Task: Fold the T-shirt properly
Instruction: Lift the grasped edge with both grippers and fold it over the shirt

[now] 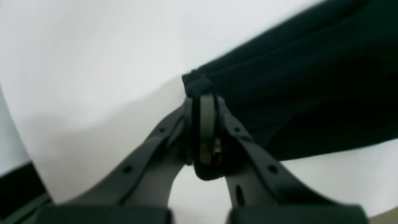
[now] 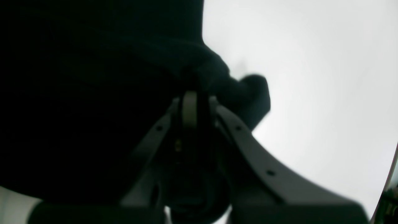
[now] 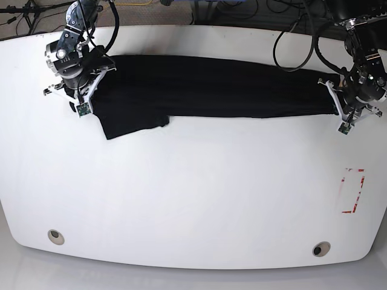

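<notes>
Your left gripper [image 1: 203, 93] has its fingers pinched right together on a bunched-up corner of the T-shirt [image 1: 298, 93], with a little knot of black cloth poking out just past the tips. In the left wrist view the rest of the fabric runs off to the upper right, lying over the white table [image 1: 93, 77].

Same deal on your right gripper [image 2: 194, 96]: fingers closed tight, clamped on a fat wad of the shirt, with a lump of cloth sticking out to the right of the tips. Most of that wrist view is just black fabric filling the left side, so you can't make out much detail there.

From the base view, the shirt is stretched into a long, narrow band across the far part of the table, strung between the two grippers. The right gripper [image 3: 84, 90] has the end on that view's left, and a sleeve-like flap hangs toward the near side just beside it. The left gripper [image 3: 338, 99] holds the other end. There's a red-and-white marking [image 3: 352, 190] on the table, well apart from the shirt.
</notes>
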Controlling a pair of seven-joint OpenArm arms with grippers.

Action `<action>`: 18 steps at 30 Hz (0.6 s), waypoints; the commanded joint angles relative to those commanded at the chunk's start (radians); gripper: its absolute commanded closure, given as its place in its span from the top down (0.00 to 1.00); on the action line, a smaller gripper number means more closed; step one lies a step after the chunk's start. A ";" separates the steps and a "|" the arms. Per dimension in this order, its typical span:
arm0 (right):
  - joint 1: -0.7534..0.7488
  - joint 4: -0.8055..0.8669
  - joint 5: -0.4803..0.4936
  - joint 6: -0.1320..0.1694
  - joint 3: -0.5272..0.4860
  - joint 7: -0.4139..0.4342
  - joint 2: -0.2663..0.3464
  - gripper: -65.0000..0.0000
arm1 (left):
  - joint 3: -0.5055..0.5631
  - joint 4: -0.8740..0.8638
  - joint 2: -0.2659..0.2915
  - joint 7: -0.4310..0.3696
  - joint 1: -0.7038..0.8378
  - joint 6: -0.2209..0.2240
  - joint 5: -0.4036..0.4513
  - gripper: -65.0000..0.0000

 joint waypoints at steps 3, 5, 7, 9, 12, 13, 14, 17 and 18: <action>-0.017 0.000 0.000 0.000 0.002 0.000 -0.015 0.06 | 0.002 -0.008 -0.015 0.000 0.006 0.000 0.000 0.11; -0.020 0.000 -0.002 0.000 0.005 0.000 -0.029 0.15 | 0.015 -0.017 -0.025 0.000 0.005 0.000 0.000 0.21; -0.020 0.009 -0.006 0.000 0.005 0.000 -0.041 0.29 | 0.031 -0.031 -0.035 0.000 0.002 0.000 0.000 0.33; -0.023 0.017 -0.006 0.000 0.006 0.000 -0.049 0.44 | 0.041 -0.037 -0.043 0.002 0.000 0.000 0.000 0.48; -0.035 0.035 -0.002 0.000 0.005 0.000 -0.051 0.57 | 0.041 -0.018 -0.040 0.002 0.000 0.000 -0.002 0.60; -0.037 0.040 -0.002 0.000 0.005 0.002 -0.051 0.58 | 0.041 -0.011 -0.040 0.002 0.000 0.000 -0.002 0.60; -0.035 0.041 -0.002 0.000 0.003 0.002 -0.051 0.58 | 0.043 0.000 -0.040 0.003 -0.002 0.000 -0.002 0.60; -0.003 0.043 -0.002 0.000 0.005 0.002 -0.055 0.58 | 0.043 0.051 -0.038 0.003 -0.006 0.000 -0.006 0.60; 0.006 0.043 -0.002 0.000 0.005 0.002 -0.061 0.58 | 0.044 0.066 -0.037 0.003 -0.014 0.000 -0.006 0.60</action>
